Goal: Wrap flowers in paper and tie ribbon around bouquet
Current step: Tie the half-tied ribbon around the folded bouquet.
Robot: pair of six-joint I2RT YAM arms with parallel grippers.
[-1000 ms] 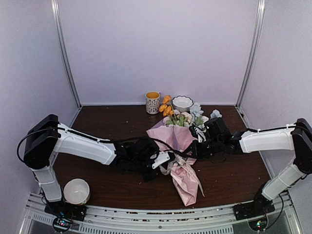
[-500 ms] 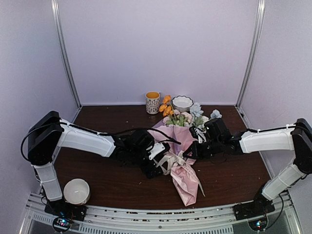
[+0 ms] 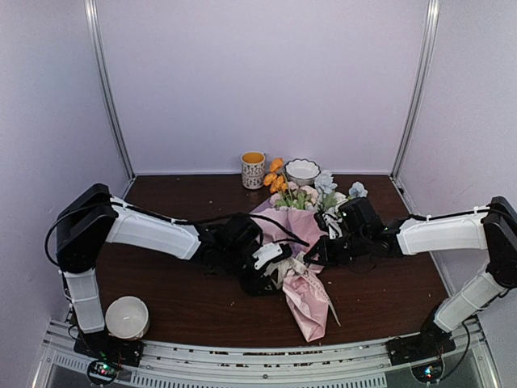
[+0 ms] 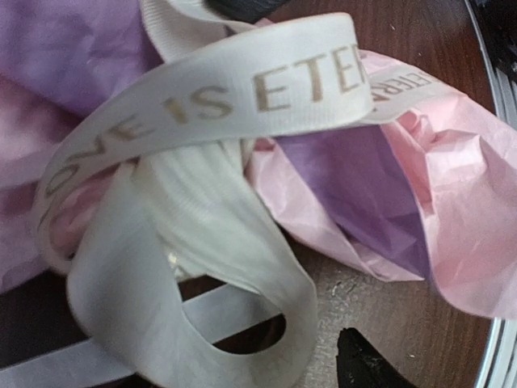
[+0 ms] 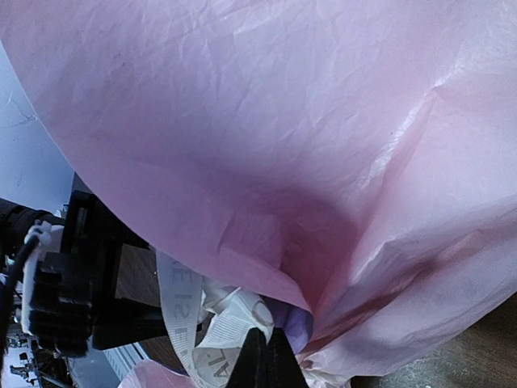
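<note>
The ribbon [image 4: 242, 89] loops between the spread jaws of the left gripper [image 3: 276, 267]; the right gripper [image 5: 260, 357], jaws pressed together, touches its crumpled part; cream, tan-lettered, lying over the crinkly pink paper [image 5: 283, 121].

the bouquet [image 3: 292, 230] lies mid-table [image 3: 178, 212], narrow end nearest; the ribbon [image 3: 296, 264] loops over its middle; mug [image 3: 253, 170] and bowl [image 3: 302, 170] stand behind.

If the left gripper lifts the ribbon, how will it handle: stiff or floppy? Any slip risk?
Probably floppy: the ribbon lies in soft, sagging loops and folds over itself. It is likely very light, as it rests on the crinkly paper without visibly pressing it flat. A pull on one loop may drag the others, since they overlap loosely.
</note>
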